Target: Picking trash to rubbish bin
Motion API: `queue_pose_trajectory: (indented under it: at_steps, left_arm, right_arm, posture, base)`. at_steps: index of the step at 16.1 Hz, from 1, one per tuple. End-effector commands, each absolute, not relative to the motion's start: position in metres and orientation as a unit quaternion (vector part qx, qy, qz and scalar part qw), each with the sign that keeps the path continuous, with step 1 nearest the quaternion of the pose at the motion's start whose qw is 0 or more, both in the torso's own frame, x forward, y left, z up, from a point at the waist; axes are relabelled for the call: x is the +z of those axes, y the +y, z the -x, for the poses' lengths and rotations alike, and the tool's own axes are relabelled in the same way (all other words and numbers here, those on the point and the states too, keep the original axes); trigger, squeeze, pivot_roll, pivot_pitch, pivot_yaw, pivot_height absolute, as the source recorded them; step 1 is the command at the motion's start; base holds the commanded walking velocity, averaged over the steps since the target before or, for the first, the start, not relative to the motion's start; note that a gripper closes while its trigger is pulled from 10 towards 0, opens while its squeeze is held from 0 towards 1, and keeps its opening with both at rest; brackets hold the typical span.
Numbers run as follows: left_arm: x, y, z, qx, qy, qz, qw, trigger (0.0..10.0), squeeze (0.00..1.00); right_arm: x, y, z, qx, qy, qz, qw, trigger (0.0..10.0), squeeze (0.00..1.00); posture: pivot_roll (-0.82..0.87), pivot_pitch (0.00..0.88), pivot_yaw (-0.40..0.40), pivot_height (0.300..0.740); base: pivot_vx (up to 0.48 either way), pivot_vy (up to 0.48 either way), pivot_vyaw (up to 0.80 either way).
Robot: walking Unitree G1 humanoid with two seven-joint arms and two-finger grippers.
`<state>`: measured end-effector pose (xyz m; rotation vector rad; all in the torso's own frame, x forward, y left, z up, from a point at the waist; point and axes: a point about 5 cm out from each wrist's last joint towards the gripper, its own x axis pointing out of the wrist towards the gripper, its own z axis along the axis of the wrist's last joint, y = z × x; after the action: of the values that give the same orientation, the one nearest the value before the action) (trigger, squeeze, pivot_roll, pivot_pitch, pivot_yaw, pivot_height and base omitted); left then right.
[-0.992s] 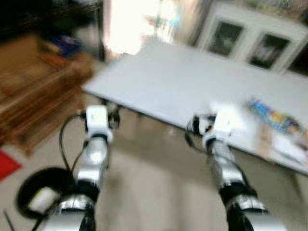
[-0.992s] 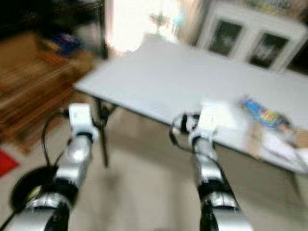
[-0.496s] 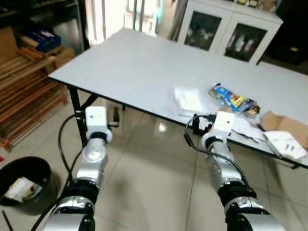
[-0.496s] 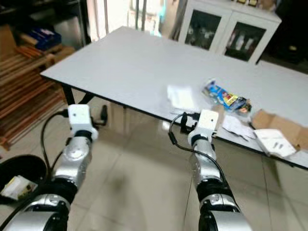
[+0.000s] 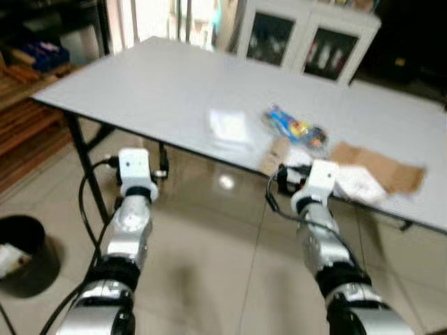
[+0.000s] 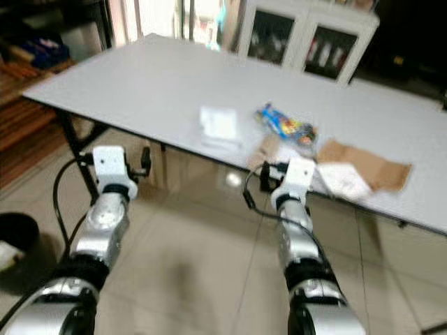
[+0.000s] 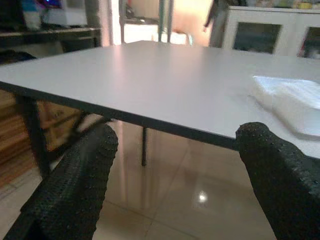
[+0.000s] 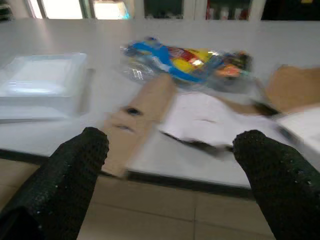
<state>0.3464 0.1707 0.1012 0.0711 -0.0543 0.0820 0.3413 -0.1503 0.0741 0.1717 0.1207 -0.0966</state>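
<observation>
Trash lies near the front edge of a long grey table: a clear plastic box, a colourful wrapper, a brown card strip, crumpled white paper and a flat cardboard piece. Down on the floor at my left stands a black bin with something white in it. Both arms are held out in front, just short of the table edge and a little above its height. My left gripper is open, facing the table edge and the plastic box. My right gripper is open, facing the card strip and the wrapper.
A white cabinet with glass doors stands behind the table. Black table legs are close to my left arm. Wooden slats lie at the far left. The floor is glossy beige tile.
The whole picture has shifted: the table and its trash are nearer and more central, and the bin has slid to the left edge. Both arms keep the same pose, fingers still apart.
</observation>
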Motion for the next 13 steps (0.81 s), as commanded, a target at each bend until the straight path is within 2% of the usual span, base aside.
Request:
queue_pose_trajectory:
  at_steps: [1, 6, 13]
  left_arm:
    - [0.107, 0.164, -0.349, 0.028, -0.036, -0.037, 0.998, 10.0, 0.00]
    - [0.110, 0.162, -0.349, 0.019, -0.042, -0.042, 0.998, 10.0, 0.00]
    - [0.144, 0.161, -0.361, 0.009, -0.095, -0.054, 0.994, 10.0, 0.00]
  right_arm:
    - [0.079, -0.153, -0.344, -0.051, 0.050, -0.088, 0.994, 10.0, 0.00]
    - [0.081, -0.152, -0.344, -0.045, 0.048, -0.093, 0.993, 10.0, 0.00]
    - [0.117, -0.159, -0.358, -0.043, -0.014, -0.097, 0.994, 10.0, 0.00]
  posture:
    - [-0.02, 0.017, -0.127, 0.740]
    - [-0.01, 0.007, -0.128, 0.740]
    - [-0.01, 0.000, -0.122, 0.740]
  base:
    - [0.000, 0.000, 0.00]
    - [0.000, 0.000, 0.00]
    - [0.000, 0.000, 0.00]
